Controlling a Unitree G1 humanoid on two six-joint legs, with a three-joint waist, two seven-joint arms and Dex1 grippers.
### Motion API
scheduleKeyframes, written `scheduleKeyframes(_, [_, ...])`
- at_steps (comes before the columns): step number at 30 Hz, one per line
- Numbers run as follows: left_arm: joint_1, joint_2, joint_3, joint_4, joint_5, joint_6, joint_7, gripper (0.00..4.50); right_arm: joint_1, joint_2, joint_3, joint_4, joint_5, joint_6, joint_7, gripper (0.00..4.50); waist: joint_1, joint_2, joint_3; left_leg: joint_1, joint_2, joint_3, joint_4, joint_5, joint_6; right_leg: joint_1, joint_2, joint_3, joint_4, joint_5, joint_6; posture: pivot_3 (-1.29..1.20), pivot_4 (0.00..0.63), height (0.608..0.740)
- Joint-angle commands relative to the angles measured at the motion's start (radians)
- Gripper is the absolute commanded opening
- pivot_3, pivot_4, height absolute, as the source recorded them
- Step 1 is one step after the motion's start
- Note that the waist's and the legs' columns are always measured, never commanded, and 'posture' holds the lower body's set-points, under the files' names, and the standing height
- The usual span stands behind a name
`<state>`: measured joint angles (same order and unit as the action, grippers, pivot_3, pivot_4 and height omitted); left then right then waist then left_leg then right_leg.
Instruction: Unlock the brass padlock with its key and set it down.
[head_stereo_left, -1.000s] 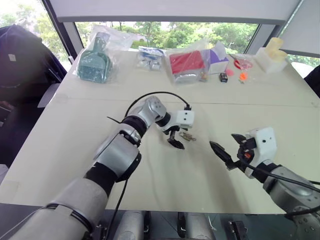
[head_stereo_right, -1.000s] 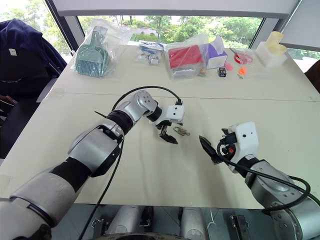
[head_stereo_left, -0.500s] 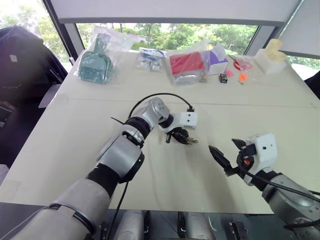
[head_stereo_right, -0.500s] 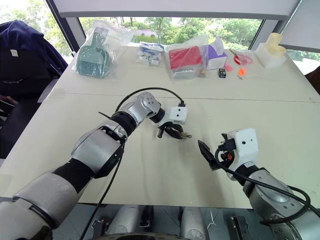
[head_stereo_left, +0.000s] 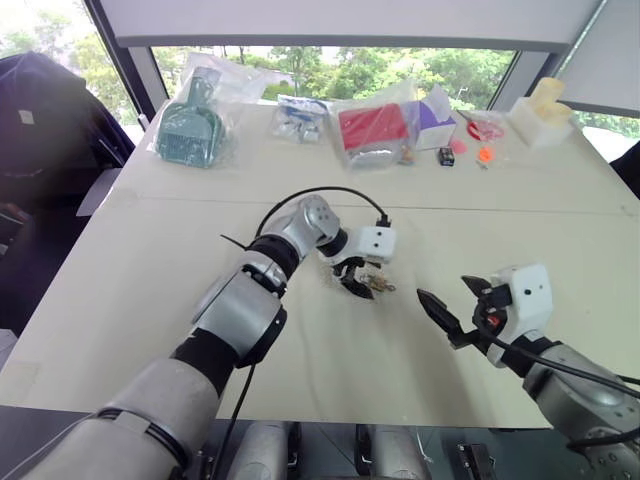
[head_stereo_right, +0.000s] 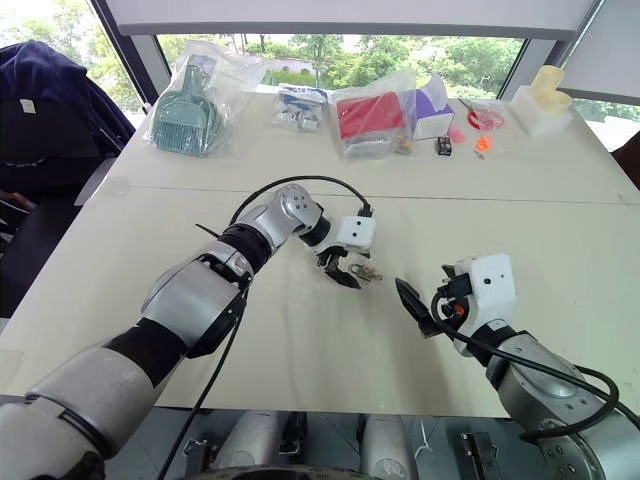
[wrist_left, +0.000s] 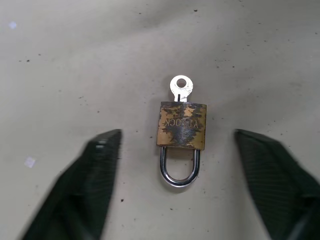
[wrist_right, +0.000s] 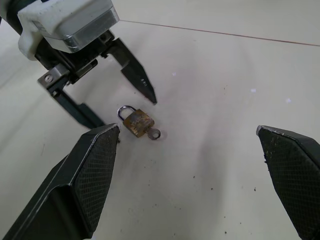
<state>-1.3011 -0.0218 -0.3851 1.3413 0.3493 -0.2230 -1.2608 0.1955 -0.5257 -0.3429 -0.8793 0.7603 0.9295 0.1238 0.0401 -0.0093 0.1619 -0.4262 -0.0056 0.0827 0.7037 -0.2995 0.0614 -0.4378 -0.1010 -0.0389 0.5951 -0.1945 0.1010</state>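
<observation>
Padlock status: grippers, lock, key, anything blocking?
Left gripper open, straddling the brass padlock. Right gripper open, holding nothing. Padlock flat on the table, key in its keyhole, shackle appears seated. No obstruction nearby.

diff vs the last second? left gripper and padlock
The left gripper shut around the brass padlock half a second ago and has opened again; padlock let go, lying flat on the table, the key in it. Right gripper stayed open, hovering nearby.

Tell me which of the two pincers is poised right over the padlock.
The left pincer: its open fingers straddle the brass padlock, key still inserted. The right pincer hangs open off to the side, clear of it.
</observation>
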Motion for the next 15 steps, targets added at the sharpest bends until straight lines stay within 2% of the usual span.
scheduleKeyframes(1, [0.025, -0.019, 0.002, 0.027, 0.019, 0.027, 0.001, 4.16, -0.009, -0.003, -0.006, -0.011, 0.003, -0.017, 0.005, 4.50, 0.001, 0.000, 0.000, 0.000, 0.000, 0.000, 0.000, 0.000, 0.000, 0.000, 0.000, 0.000, 0.000, 0.000, 0.000, 0.00, 0.150, 0.740])
scheduleKeyframes(9, [0.028, -0.043, 0.019, 0.026, 0.019, 0.034, -0.012, 4.16, -0.009, -0.002, -0.002, -0.012, 0.000, -0.016, 0.004, 4.50, 0.002, 0.000, 0.000, 0.000, 0.000, 0.000, 0.000, 0.000, 0.000, 0.000, 0.000, 0.000, 0.000, 0.000, 0.000, 0.00, 0.150, 0.740])
scheduleKeyframes(12, [0.034, -0.053, 0.022, 0.025, 0.015, 0.025, -0.015, 3.36, -0.005, 0.001, 0.000, -0.014, 0.000, -0.016, 0.002, 4.50, 0.002, 0.000, 0.000, 0.000, 0.000, 0.000, 0.000, 0.000, 0.000, 0.001, 0.000, 0.000, 0.000, 0.000, 0.000, 0.00, 0.150, 0.740])
scheduleKeyframes(13, [0.038, -0.057, 0.023, 0.025, 0.015, 0.023, -0.017, 2.80, -0.004, 0.003, 0.003, -0.016, -0.001, -0.016, -0.001, 4.50, 0.003, 0.000, 0.000, 0.000, -0.001, 0.000, 0.000, 0.000, 0.000, 0.001, 0.000, 0.000, 0.000, 0.000, 0.000, 0.00, 0.150, 0.740])
scheduleKeyframes(15, [0.048, -0.064, 0.023, 0.025, 0.018, 0.015, -0.017, 2.00, -0.003, 0.007, 0.010, -0.020, -0.003, -0.015, -0.005, 4.50, 0.003, 0.000, 0.000, 0.001, -0.001, 0.000, 0.001, 0.000, 0.000, 0.002, -0.001, 0.000, 0.000, 0.000, 0.000, 0.00, 0.150, 0.740])
